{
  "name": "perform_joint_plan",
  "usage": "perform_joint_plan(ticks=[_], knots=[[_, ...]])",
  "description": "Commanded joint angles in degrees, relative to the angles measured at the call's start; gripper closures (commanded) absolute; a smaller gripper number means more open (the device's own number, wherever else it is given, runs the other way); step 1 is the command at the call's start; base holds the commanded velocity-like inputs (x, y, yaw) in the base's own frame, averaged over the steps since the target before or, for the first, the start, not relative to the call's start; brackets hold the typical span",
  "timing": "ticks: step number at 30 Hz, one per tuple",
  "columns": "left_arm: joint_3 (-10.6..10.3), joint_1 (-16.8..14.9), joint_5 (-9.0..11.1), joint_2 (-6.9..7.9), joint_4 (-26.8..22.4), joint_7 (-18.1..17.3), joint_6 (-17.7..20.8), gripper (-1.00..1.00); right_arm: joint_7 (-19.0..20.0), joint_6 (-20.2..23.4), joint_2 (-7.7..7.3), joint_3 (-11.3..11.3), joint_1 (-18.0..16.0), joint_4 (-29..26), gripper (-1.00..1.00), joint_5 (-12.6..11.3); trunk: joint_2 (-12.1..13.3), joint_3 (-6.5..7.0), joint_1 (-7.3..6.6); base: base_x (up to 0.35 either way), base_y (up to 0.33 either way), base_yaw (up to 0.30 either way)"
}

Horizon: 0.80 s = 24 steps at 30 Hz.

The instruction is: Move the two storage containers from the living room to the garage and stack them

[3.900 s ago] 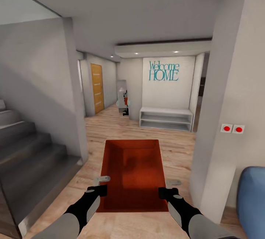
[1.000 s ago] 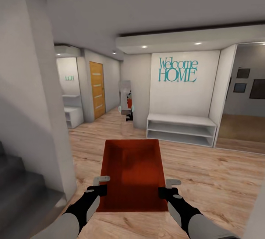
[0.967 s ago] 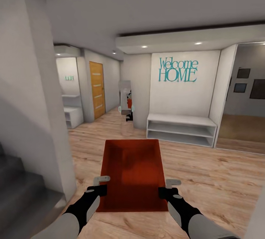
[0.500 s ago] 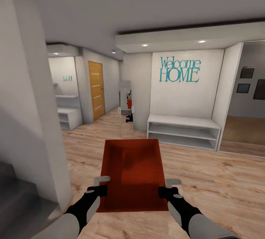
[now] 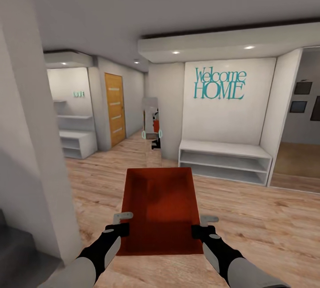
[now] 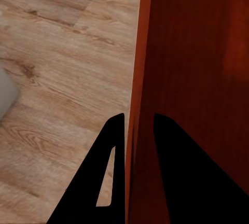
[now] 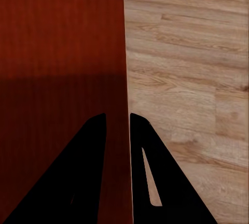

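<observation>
left tool (image 5: 121,225) and right tool (image 5: 201,226) astride storage container (image 5: 161,203) side walls

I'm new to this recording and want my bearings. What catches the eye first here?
The orange-red storage container, carried low in the middle over the wood-plank floor, each side wall pinched by the left gripper and right gripper. Beyond it, teal "Welcome HOME" lettering above a white bench.

The head view looks forward and down over both arms, across the bin (image 5: 161,210) to the far hallway wall (image 5: 222,101). Each wrist view looks along its gripper's fingers, very close to a bin wall. All three share the bin and plank floor (image 5: 258,217).
</observation>
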Motion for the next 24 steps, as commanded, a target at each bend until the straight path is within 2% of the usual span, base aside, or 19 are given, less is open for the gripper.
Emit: perform_joint_plan(ticks=[1, 24], knots=[[0.5, 0.0, -0.7, 0.65, -0.3, 0.6, -1.4, 1.00, -5.9, -0.2, -0.09, -1.3, 0.0, 0.2, 1.00, -0.6, 0.0, -0.02, 0.05, 0.322, 0.000, 0.000], [0.5, 0.0, -0.6, 1.01, -0.3, 0.7, -1.4, 1.00, -5.8, -0.2, -0.09, -1.3, 0.0, 0.2, 1.00, -0.6, 0.0, -0.02, 0.05, 0.322, 0.000, 0.000]])
